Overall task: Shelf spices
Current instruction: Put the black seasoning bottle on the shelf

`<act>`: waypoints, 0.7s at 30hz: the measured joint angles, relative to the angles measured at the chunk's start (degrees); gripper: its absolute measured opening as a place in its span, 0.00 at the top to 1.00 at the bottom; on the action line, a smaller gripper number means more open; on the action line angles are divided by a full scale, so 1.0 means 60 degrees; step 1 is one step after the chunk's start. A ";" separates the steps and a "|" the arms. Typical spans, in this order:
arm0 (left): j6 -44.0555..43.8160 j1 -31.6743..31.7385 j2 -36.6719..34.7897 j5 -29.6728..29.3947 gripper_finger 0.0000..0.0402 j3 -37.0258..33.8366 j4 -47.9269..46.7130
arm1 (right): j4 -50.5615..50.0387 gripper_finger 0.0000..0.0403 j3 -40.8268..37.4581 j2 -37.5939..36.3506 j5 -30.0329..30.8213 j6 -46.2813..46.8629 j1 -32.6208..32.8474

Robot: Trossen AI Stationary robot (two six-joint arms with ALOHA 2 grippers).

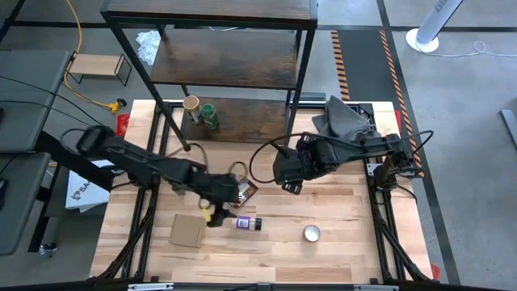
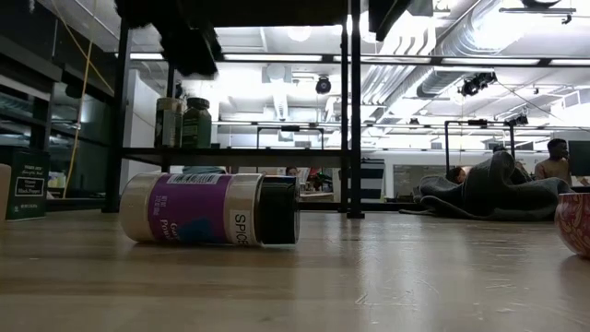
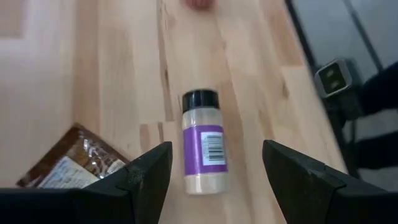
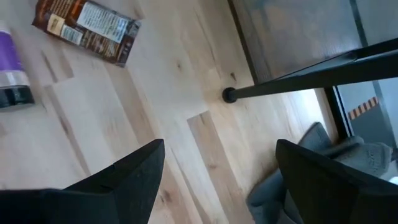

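A dark-capped jar with a purple-white label (image 1: 246, 223) (image 3: 203, 142) lies on its side on the table. My left gripper (image 1: 220, 213) (image 3: 214, 180) hovers open just left of it, both fingers well above it, touching nothing. A brown-orange pouch (image 1: 245, 191) (image 4: 87, 25) lies flat beside it. Tan-lidded (image 1: 191, 103) and green-lidded (image 1: 208, 115) jars stand on the shelf's (image 1: 234, 56) lowest board. A small dark tin (image 2: 28, 184) stands at the left in the low view. My right gripper (image 1: 287, 183) (image 4: 217, 180) hangs open above the table's middle.
A flat cardboard square (image 1: 187, 230) and a round silvery disc (image 1: 312, 234) lie near the front edge. A grey cloth (image 1: 343, 121) is heaped at the far right. The shelf's black foot (image 4: 229, 94) stands on the table near my right gripper.
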 joint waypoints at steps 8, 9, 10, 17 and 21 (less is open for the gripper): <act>0.0408 -0.0410 0.1906 0.0788 0.38 0.0526 0.0061 | 0.0094 0.25 0.0000 0.0000 0.0236 -0.0005 0.0127; 0.0454 -0.0509 0.2075 0.0753 0.38 0.0526 0.0072 | 0.0105 0.25 0.0000 0.0000 0.0242 -0.0008 0.0127; 0.0417 -0.0598 0.2239 0.0698 0.38 0.0526 0.0081 | 0.0098 0.25 0.0000 0.0000 0.0257 -0.0007 0.0124; -0.0435 -0.1029 0.3091 -0.0760 0.38 0.0529 0.0129 | 0.0233 0.25 0.0000 0.0000 0.0529 -0.0010 0.0123; -0.0926 -0.1127 0.3146 -0.1510 0.38 0.0529 0.0258 | 0.0309 0.25 0.0000 0.0000 0.0531 -0.0005 0.0123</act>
